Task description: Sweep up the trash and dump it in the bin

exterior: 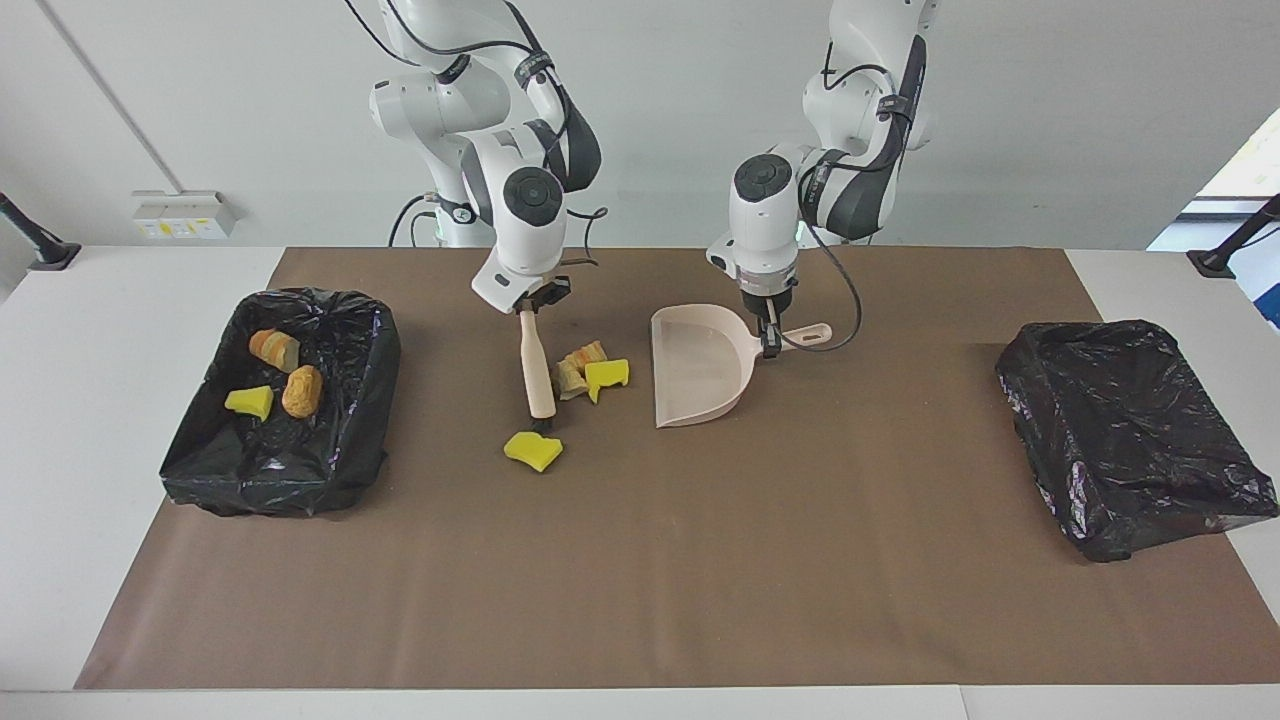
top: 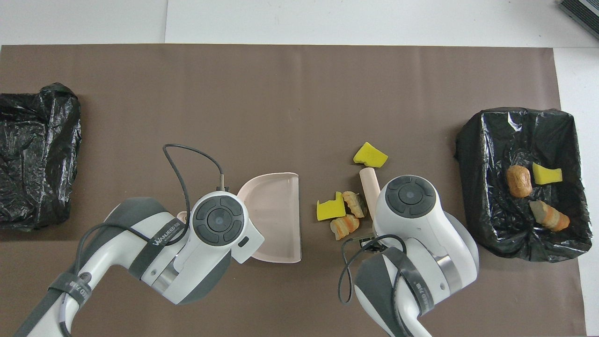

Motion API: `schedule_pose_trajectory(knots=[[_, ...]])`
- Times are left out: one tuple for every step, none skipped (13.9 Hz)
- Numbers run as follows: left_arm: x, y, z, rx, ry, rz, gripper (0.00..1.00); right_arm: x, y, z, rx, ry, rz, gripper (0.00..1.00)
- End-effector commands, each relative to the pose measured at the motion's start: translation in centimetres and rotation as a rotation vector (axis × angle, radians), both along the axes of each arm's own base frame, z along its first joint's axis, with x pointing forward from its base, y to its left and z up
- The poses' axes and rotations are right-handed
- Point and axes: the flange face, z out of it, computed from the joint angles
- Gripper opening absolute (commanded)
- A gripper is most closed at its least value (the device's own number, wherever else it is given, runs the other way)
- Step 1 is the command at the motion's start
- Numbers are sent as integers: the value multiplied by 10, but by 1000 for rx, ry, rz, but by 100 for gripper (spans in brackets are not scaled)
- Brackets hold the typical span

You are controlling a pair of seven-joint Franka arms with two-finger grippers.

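Facing view: right gripper [exterior: 532,308] clamps brush [exterior: 538,372], bristles touching lone sponge bit [exterior: 533,450]; left gripper [exterior: 771,342] clamps dustpan [exterior: 697,366] handle. Overhead hides both grips. Loose trash cluster [top: 340,211] between brush and dustpan; three pieces in bin [exterior: 330,470].

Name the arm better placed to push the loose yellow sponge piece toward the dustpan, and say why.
Right. The right gripper holds the wooden-handled brush, its bristle end beside the yellow sponge piece; the left gripper holds the beige plastic dustpan.
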Motion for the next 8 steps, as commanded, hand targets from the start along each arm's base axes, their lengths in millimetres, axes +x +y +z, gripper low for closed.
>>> schedule_pose_trajectory(knots=[[-22, 3, -11, 9, -33, 8, 0, -4, 23, -11, 82, -17, -119, 0], [-22, 3, -11, 9, -33, 8, 0, -3, 36, -16, 135, -20, -149, 0], [-22, 4, -11, 10, -32, 8, 0, -4, 53, -19, 193, -23, -176, 0], [-25, 4, -15, 14, -26, 7, 0, -5, 69, -16, 244, -32, -203, 0], [-26, 5, -19, 20, -20, 7, 0, -1, 79, -12, 269, -33, -217, 0], [-26, 5, -19, 20, -20, 7, 0, 0, 88, -8, 292, -26, -226, 0], [-26, 6, -19, 20, -20, 9, 0, -2, 97, -4, 336, -7, -263, 0], [-25, 7, -19, 20, -20, 12, 0, -1, 100, -2, 382, 16, -302, 0]])
